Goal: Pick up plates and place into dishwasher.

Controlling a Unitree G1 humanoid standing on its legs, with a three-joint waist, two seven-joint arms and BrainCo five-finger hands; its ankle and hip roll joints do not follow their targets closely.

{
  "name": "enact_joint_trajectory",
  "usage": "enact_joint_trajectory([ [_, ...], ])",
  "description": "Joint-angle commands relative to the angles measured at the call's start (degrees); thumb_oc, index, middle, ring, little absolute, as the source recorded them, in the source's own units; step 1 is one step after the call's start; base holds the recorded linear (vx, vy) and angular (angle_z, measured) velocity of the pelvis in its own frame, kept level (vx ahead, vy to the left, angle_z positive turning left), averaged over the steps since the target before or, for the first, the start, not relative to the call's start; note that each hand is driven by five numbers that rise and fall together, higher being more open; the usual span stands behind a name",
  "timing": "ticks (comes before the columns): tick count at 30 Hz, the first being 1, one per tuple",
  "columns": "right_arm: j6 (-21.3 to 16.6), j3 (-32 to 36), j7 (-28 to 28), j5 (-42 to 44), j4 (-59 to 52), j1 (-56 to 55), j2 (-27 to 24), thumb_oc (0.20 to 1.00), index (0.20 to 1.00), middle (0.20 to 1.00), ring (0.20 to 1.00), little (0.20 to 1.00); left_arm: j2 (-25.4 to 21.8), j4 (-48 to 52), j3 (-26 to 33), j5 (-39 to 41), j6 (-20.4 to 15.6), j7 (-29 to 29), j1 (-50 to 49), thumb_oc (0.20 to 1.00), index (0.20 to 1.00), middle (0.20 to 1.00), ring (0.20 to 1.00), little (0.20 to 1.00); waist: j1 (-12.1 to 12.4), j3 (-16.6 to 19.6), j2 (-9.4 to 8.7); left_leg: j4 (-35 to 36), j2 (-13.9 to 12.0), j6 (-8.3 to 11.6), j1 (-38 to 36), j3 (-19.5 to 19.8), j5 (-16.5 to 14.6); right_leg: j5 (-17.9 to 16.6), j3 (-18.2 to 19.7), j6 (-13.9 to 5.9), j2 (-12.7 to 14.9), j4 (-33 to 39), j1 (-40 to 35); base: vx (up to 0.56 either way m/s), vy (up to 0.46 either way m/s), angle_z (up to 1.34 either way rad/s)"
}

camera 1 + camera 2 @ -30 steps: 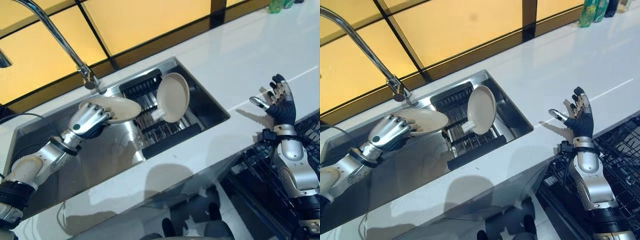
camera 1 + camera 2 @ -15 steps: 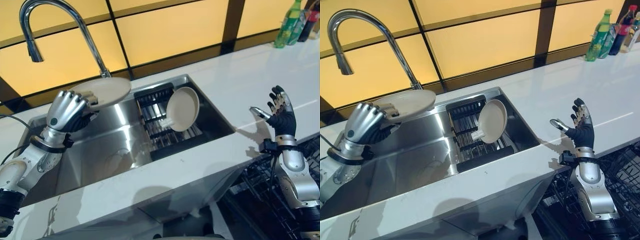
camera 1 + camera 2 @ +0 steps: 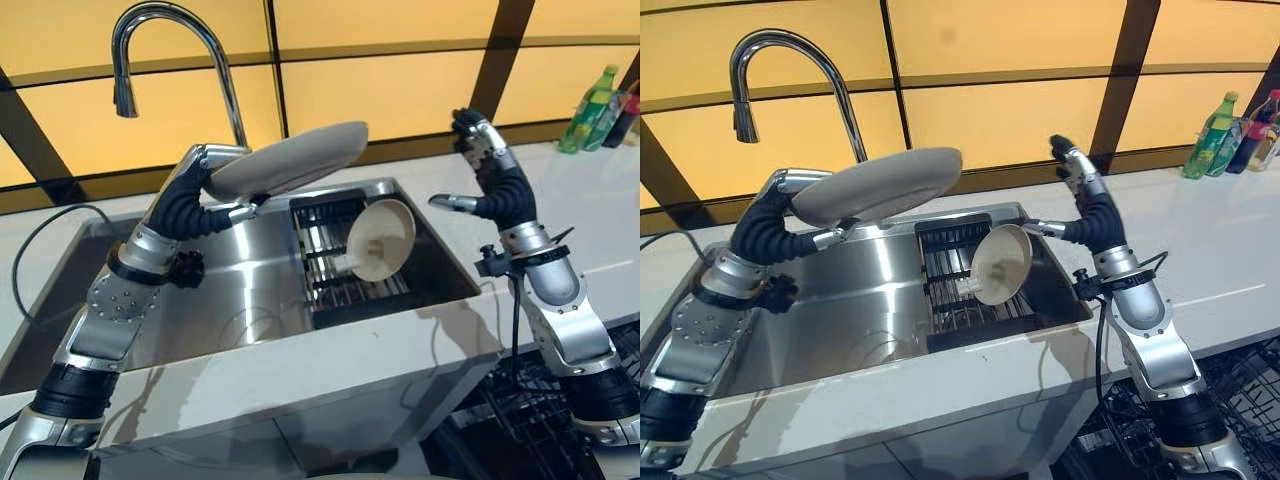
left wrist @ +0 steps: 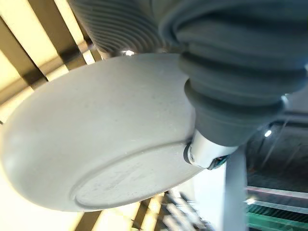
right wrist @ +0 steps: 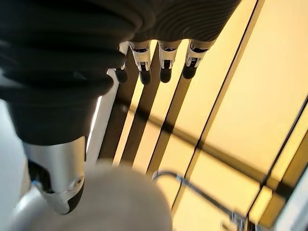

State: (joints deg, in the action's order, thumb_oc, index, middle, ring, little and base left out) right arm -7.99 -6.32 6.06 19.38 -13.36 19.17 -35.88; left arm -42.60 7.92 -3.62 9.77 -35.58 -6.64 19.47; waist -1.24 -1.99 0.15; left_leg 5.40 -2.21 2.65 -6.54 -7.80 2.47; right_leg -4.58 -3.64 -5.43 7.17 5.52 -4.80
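A steel sink point(image 3: 250, 320) was sunk into the white worktop point(image 3: 620, 240), toward its back edge. A tall curved tap point(image 3: 200, 40) rose from behind the sink's back edge. A dark slatted rack point(image 3: 335, 290) lay in the sink's right part. At the worktop's far right corner, against the wall, stood a green bottle point(image 3: 592, 95) with darker bottles point(image 3: 1262, 120) just beside it. Yellow wall panels point(image 3: 400, 90) with dark strips between them ran behind the worktop.
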Motion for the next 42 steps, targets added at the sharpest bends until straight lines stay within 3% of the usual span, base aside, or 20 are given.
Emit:
enact_joint_trajectory([
  [1,-0.86,-2.65,6.43,3.61,-2.28,7.76,-2.35,1.000,1.000,1.000,1.000,1.000,0.82,0.94,-3.53,6.78,0.98,-3.15,8.09,0.200,0.200,0.200,0.200,0.200,1.91,3.42,-1.18,-0.40,-1.21,0.67,-1.46,1.48,-6.45,4.07,-2.53,-2.47,1.77,-0.52,-1.52,-0.05,-0.036,-0.01],
  [10,1.80,-6.33,14.56,10.40,-2.46,10.75,-4.22,1.000,1.000,1.000,1.000,1.000,-0.64,2.02,-5.02,8.01,1.53,-5.23,9.40,0.200,0.200,0.200,0.200,0.200,2.26,4.36,-1.52,-0.40,-0.77,0.25,-1.89,2.39,-6.68,4.33,-1.85,-1.98,1.04,-0.52,-1.96,-0.03,-0.015,0.00],
  [21,0.38,-8.09,16.45,9.40,-1.26,10.75,-2.40,1.000,1.000,1.000,1.000,1.000,-0.61,1.31,-6.37,8.68,1.06,-9.35,9.34,0.200,0.200,0.200,0.200,0.200,2.38,4.60,-1.10,-0.40,-0.22,-0.51,-2.04,2.42,-6.69,4.24,-1.43,-1.89,1.20,-0.52,-2.21,0.00,0.000,0.00],
  [28,-1.30,-8.77,17.58,6.37,-0.70,12.14,-1.81,1.000,1.000,1.000,1.000,1.000,1.11,0.83,-7.62,10.73,3.70,-15.05,8.59,0.200,0.200,0.200,0.200,0.200,2.88,4.29,-1.09,-0.40,0.05,-0.68,-2.20,2.25,-6.60,3.98,-2.43,-2.02,1.65,-0.52,-2.61,-0.01,0.009,-0.05],
  [31,-0.49,-10.10,19.46,4.67,-1.22,13.74,-2.78,1.000,1.000,1.000,1.000,1.000,1.87,1.59,-8.60,13.30,6.11,-18.59,7.79,0.200,0.200,0.200,0.200,0.200,3.24,4.25,-1.24,-0.40,0.16,-0.73,-2.24,2.32,-6.60,3.97,-2.77,-2.10,1.79,-0.52,-2.71,0.00,0.000,0.00],
  [35,0.23,-12.06,22.19,4.37,0.50,15.96,-4.56,1.000,1.000,1.000,1.000,1.000,1.96,0.93,-10.68,14.26,6.23,-22.29,8.24,0.200,0.200,0.200,0.200,0.200,3.33,4.06,-1.43,-0.40,0.30,-0.83,-2.34,2.33,-6.53,3.87,-2.76,-2.03,1.81,-0.52,-2.90,0.00,0.000,0.00],
  [42,-0.11,-13.16,24.59,4.27,0.25,14.83,-6.43,1.000,1.000,1.000,1.000,1.000,1.28,0.05,-10.98,14.36,5.25,-22.09,8.05,0.200,0.200,0.200,0.200,0.200,3.25,4.01,-1.56,-0.40,0.25,-0.92,-2.47,2.05,-6.44,3.84,-2.79,-1.94,1.85,-0.52,-3.14,0.00,0.000,0.00],
])
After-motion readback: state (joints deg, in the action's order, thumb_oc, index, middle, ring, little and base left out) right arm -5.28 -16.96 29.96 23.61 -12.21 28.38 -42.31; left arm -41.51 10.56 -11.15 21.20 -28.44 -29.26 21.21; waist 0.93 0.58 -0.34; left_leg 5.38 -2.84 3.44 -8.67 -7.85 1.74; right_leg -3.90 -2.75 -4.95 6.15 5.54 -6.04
